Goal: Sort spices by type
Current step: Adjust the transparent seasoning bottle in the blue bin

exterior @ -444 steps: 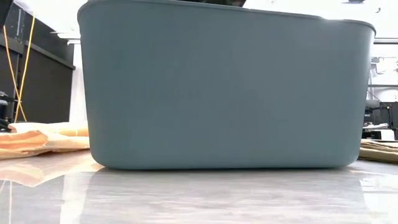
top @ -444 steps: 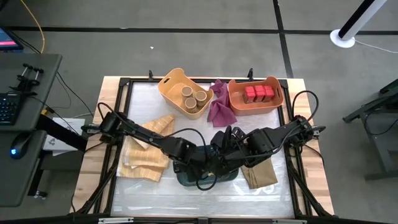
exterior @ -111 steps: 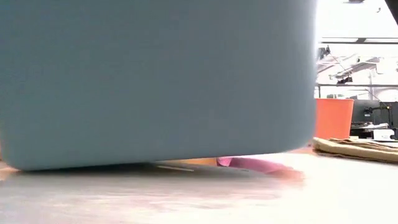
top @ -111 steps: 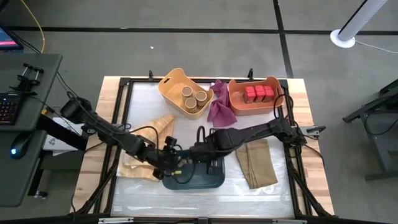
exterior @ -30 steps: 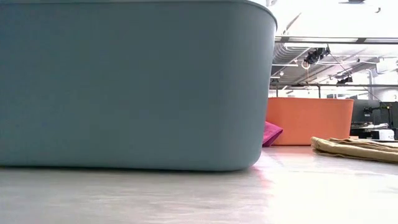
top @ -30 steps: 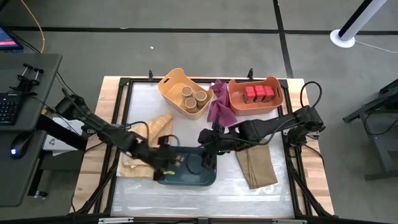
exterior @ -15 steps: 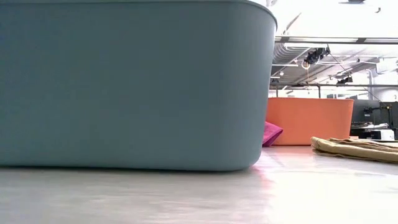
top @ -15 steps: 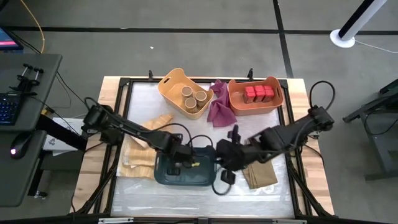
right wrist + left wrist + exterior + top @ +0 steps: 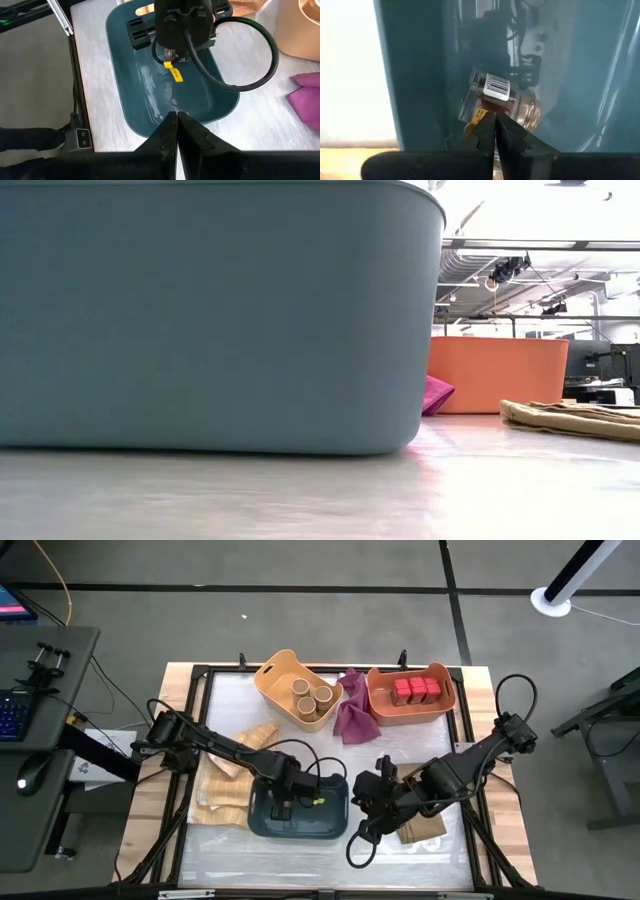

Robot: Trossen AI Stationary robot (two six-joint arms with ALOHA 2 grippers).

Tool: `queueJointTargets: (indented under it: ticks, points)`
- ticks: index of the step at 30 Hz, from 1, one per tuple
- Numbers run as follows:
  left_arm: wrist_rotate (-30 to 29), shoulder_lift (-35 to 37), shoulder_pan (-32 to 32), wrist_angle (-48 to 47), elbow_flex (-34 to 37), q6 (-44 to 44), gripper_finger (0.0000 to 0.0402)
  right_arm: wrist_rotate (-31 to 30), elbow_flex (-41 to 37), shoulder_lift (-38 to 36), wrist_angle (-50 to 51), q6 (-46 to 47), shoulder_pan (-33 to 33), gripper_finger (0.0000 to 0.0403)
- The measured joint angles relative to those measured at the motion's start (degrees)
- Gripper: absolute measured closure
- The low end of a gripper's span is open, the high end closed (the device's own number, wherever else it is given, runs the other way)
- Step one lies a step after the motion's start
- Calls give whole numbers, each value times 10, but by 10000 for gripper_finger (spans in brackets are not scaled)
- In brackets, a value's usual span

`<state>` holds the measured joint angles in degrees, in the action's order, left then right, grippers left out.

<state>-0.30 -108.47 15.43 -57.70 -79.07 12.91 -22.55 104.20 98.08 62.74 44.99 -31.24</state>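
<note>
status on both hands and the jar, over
Left hand shut, down inside dark teal plastic bin by small clear jar. Right hand shut, beside bin. Nothing blocking.

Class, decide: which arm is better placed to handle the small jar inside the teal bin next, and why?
Left. Its claw reaches down inside the teal bin, directly above the jar. The right claw sits outside the bin's rim, beside it.

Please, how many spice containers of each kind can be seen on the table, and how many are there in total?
Red tins: 3
Tan cylinders: 3
Jars: 1 in view, in the teal bin
Total: 7
</note>
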Motion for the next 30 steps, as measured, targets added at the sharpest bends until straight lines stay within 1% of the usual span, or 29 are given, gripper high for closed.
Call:
queueJointTargets:
  ticks: [8,15,18,23,25,30]
  points:
    - [-3,0,3,4,0,-2,401,0,0,0,-2,0,2,402]
    - [-4,0,4,95,-2,-12,401,0,0,0,-6,9,2,402]
    - [-6,0,0,94,-20,-19,401,0,0,0,-7,11,2,402]
    - [-6,20,3,64,-42,-31,401,0,0,0,-6,10,2,402]
    - [-7,33,7,49,-42,-17,401,0,0,0,-4,10,2,402]
    - [-13,41,22,53,-42,65,401,0,0,0,0,10,2,403]
